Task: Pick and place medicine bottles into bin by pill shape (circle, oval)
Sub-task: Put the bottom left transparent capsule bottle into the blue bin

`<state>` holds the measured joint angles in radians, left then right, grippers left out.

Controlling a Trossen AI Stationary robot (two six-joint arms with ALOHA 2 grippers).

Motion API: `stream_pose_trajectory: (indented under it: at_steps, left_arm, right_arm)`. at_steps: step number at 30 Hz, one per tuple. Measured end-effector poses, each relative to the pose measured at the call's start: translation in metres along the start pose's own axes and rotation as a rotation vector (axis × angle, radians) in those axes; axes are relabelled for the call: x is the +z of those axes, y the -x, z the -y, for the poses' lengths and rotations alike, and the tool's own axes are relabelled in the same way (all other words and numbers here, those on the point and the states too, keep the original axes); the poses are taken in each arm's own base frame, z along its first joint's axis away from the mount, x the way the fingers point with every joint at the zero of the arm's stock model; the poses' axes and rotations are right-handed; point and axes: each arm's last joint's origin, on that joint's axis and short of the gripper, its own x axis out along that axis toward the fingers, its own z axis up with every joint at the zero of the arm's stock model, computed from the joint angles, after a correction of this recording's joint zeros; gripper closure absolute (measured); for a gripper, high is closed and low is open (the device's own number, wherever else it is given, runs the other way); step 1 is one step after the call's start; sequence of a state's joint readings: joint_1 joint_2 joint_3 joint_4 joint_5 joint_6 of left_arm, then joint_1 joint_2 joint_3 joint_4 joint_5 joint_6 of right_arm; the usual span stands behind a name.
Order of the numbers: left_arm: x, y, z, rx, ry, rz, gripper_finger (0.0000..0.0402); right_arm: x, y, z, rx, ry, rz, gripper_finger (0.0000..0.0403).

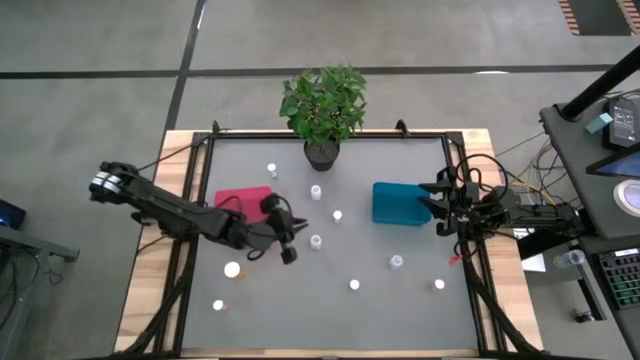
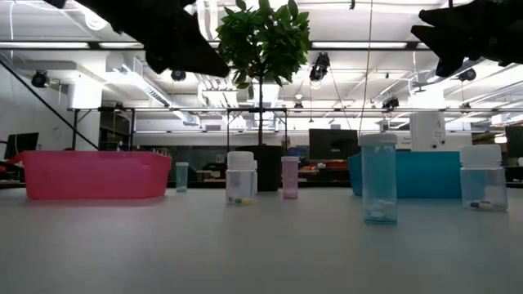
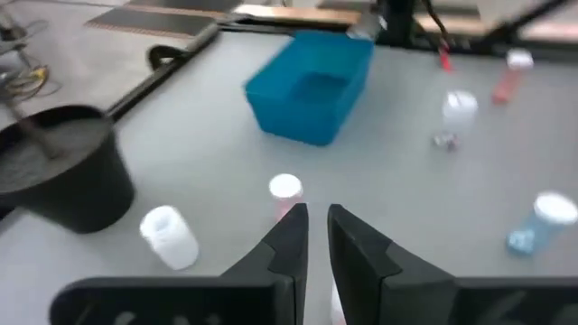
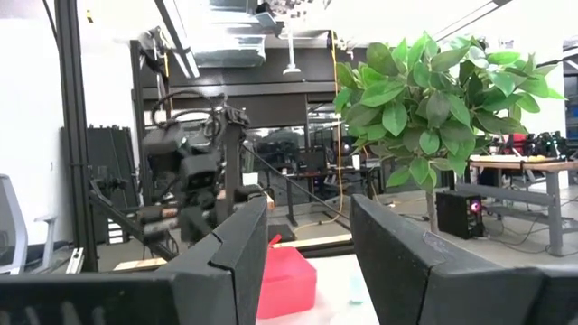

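Medicine bottles [image 1: 354, 285] are standing scattered across the grey surface [image 1: 400, 310], none in a bin yet. The left end effector [image 1: 287, 240], its fingers nearly touching and holding nothing, is hovering just beside the red bin [image 1: 243, 198], likely lining up on the small white-capped bottle [image 1: 316, 241] next to it. The right end effector [image 1: 437, 205], fingers spread and empty, is waiting over the edge of the teal-blue bin [image 1: 398, 203], clear of the bottles.

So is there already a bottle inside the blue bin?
No, the blue bin shows only its bare floor in the left wrist view.
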<state>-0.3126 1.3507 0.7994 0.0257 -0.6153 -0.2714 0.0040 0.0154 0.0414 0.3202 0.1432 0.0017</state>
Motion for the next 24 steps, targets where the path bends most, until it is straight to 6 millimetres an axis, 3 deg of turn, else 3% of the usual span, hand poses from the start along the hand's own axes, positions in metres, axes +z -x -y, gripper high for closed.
stream_pose_trajectory:
  at_steps: [4,10,24]
  left_arm:
    - [-0.007,-0.016,0.011,-0.008,-0.107,-0.046,0.0373]
    - [-0.011,-0.03,0.02,-0.024,-0.125,-0.091,0.035]
    - [-0.03,-0.047,0.029,-0.018,-0.086,-0.162,0.0181]
  right_arm:
    - [0.0,0.0,0.0,0.0,0.001,0.0,0.0255]
    - [0.0,0.0,0.0,0.0,0.002,-0.001,0.0255]
    - [0.0,0.0,0.0,-0.001,0.003,-0.003,0.0255]
